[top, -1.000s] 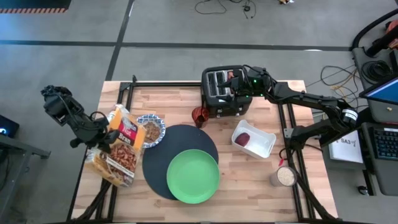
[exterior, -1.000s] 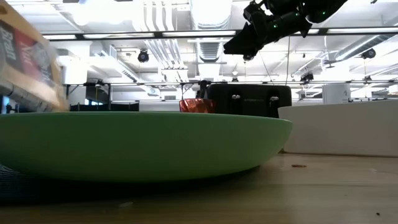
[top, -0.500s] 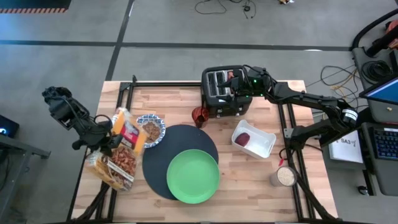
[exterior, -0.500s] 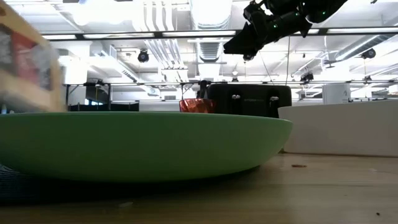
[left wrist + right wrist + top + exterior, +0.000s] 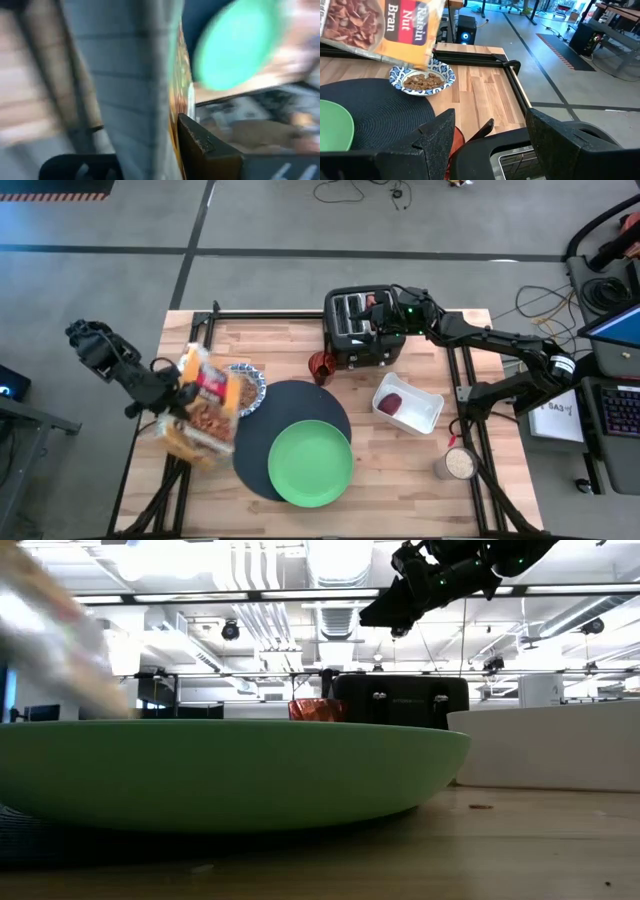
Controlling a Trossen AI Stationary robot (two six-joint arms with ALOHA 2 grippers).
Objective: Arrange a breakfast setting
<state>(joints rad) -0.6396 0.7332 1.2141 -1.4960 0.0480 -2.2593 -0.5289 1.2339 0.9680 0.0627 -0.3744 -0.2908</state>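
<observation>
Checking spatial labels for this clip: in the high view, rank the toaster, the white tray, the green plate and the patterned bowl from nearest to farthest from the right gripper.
From the right gripper, open at the table's far edge:
1. Toaster, directly beneath it.
2. White tray, nearer the front, right side.
3. Patterned bowl, off to the left.
4. Green plate, front centre, on the black mat.

An open-plan lab: exposed ceiling ducts (image 5: 335, 570), concrete floor (image 5: 250, 220), loose cables (image 5: 360, 192), distant desks (image 5: 615, 15)

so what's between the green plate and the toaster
In the high view, only the black mat and then bare wood lie between the green plate and the toaster; the red object sits just left of that line.
</observation>
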